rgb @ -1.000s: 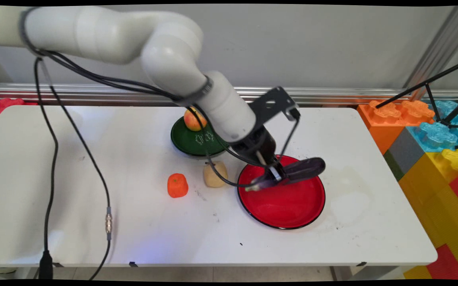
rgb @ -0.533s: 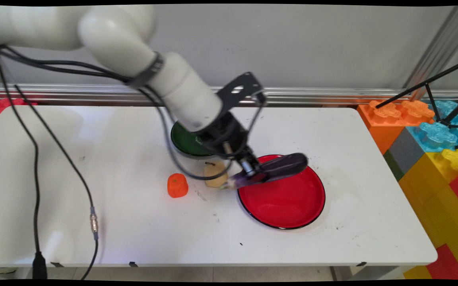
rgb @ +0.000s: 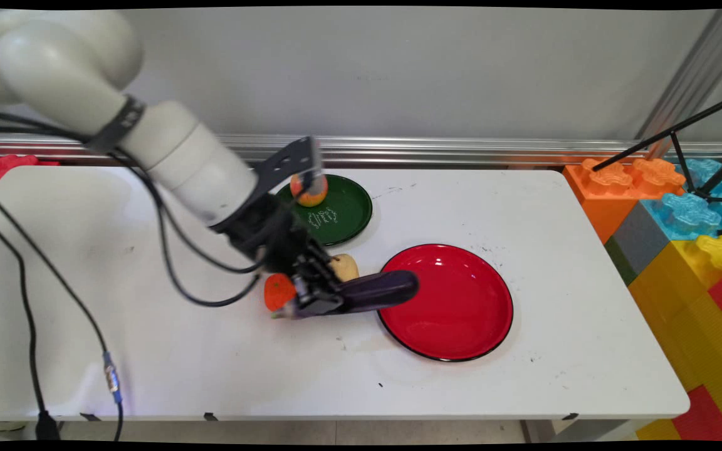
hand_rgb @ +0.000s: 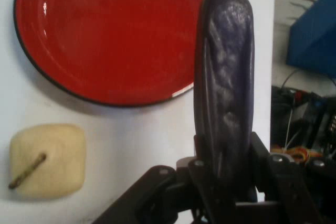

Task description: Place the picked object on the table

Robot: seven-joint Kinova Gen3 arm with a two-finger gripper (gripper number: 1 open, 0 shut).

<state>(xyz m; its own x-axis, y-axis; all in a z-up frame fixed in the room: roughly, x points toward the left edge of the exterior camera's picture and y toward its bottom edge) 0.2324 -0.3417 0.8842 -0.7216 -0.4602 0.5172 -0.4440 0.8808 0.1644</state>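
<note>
the gripper (rgb: 316, 299) is pinching a dark purple eggplant (rgb: 373, 292) near its stalk end, fingers (hand_rgb: 262, 156) pressed against both sides of it, as the hand view shows plainly. in the main view the eggplant lies roughly level, its rounded tip reaching just over the left rim of the red plate (rgb: 461, 332), while the gripped end sits above bare table (rgb: 210, 369) beside an orange toy fruit (rgb: 276, 291), partly hidden by the gripper. a pale yellow pear-like fruit with a brown stem (hand_rgb: 46, 161) lies just behind the eggplant, between the red plate and a green plate (rgb: 345, 216) that carries a peach-coloured fruit (rgb: 309, 190). whether the eggplant touches the table or hangs just above it cannot be told from either view. since the grip is far from the middle (most of the length sticks out past the fingers), the long end could sag or swing, so handling it well would likely call for slow, level movement and a firm hold, keeping clear of the pear and the orange fruit close by
</note>
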